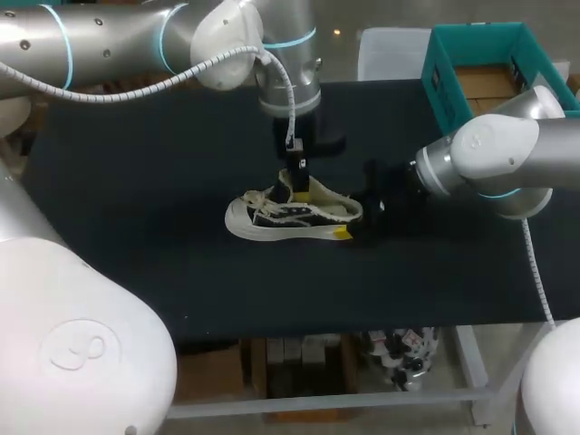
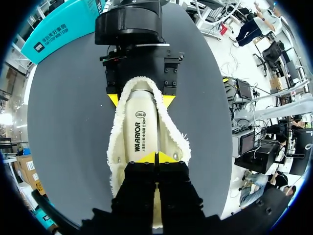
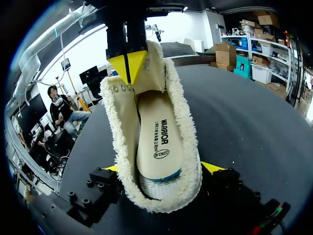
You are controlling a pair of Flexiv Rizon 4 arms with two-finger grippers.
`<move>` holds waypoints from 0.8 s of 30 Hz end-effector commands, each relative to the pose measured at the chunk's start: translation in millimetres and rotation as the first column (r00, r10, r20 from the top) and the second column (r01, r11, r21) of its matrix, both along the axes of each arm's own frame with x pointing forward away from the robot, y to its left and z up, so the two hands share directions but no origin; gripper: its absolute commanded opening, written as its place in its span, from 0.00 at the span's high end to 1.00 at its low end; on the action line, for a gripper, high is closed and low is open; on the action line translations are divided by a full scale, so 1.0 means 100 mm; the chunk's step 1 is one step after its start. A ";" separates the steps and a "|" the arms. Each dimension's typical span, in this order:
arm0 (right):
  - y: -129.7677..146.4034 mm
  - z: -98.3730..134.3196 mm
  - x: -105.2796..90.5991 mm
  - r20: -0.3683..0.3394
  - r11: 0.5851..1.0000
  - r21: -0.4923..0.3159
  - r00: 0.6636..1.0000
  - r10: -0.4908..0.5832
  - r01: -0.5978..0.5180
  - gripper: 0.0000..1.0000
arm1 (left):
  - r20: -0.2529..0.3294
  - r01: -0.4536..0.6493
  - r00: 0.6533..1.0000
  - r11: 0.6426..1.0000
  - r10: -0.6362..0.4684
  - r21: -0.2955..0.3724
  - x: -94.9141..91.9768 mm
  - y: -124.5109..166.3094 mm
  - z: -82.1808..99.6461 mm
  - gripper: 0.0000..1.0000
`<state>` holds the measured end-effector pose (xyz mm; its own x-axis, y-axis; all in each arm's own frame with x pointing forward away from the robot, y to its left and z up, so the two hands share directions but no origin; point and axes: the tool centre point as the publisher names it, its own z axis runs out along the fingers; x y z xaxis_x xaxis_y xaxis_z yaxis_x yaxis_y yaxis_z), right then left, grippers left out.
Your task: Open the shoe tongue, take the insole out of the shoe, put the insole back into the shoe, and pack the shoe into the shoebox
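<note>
Left pincer point(image 2: 156, 157) empty, heel point(image 2: 139, 85) in right point(image 3: 161, 169)

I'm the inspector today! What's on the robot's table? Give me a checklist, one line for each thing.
Surface: black table.
Job's things: shoe mid-table with its insole inside and its tongue lifted; teal shoebox open at the far right corner.
Clutter: nothing seen.
Grippers: left gripper is shut and empty; right gripper clasps the heel from both sides.
Cables: white hose along the left arm, another beside the right arm.
Surroundings: nothing seen touching the table.
</note>
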<state>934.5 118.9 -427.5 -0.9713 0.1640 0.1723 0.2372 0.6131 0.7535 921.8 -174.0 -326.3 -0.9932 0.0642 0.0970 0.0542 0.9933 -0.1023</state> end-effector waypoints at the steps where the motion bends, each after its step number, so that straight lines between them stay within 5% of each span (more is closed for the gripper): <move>1: -0.03 -0.06 0.01 -0.002 1.000 0.004 1.000 0.004 -0.004 1.00 | -0.008 0.013 1.000 1.000 -0.013 0.007 -0.01 -0.02 -0.13 1.00; 9: -0.03 -0.06 0.01 -0.002 1.000 0.004 1.000 0.004 -0.004 1.00 | -0.062 0.046 0.997 0.999 -0.045 0.017 -0.11 0.03 -0.28 1.00; 24: -0.03 -0.06 0.01 -0.002 1.000 0.004 1.000 0.004 -0.004 1.00 | -0.033 0.056 0.998 0.997 -0.054 0.059 -0.27 0.04 -0.39 1.00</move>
<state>934.4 119.0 -427.5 -0.9714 0.1636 0.1722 0.2369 0.6131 0.7537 899.8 -165.4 -359.2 -0.9815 0.1205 0.1491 0.1115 0.9915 -0.0674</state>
